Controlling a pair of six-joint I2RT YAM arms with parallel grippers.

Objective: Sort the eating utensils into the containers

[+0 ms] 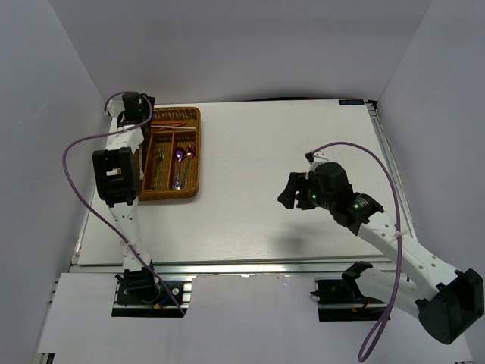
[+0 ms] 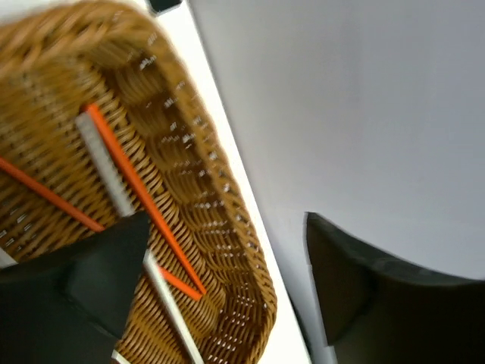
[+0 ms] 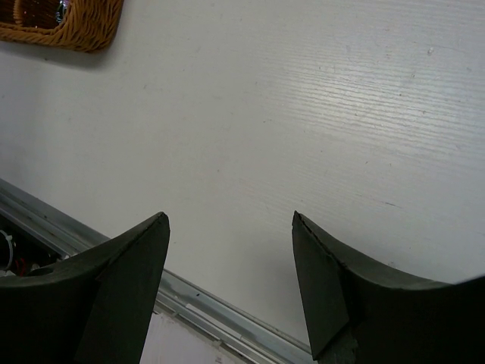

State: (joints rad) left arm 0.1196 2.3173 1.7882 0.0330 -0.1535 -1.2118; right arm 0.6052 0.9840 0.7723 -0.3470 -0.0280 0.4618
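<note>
The brown wicker tray (image 1: pixel 195 152) lies at the table's far left. Its long slots hold a purple spoon, a copper-red spoon and a gold fork (image 1: pixel 160 156). Red chopsticks (image 1: pixel 171 120) lie in the crosswise slot. In the left wrist view, red chopsticks (image 2: pixel 125 167) and a white chopstick (image 2: pixel 102 159) rest on the weave of the tray (image 2: pixel 227 227). My left gripper (image 2: pixel 226 220) hangs open over that slot's end with nothing between its fingers (image 2: pixel 114 273); it sits at the tray's far left corner (image 1: pixel 144 112). My right gripper (image 3: pixel 229 216) stands open and empty over bare table (image 1: pixel 288 192).
White walls close in the table at the left, back and right. A metal rail (image 3: pixel 189 299) runs along the near edge below the right gripper. A corner of the tray (image 3: pixel 76 30) shows at the upper left of the right wrist view.
</note>
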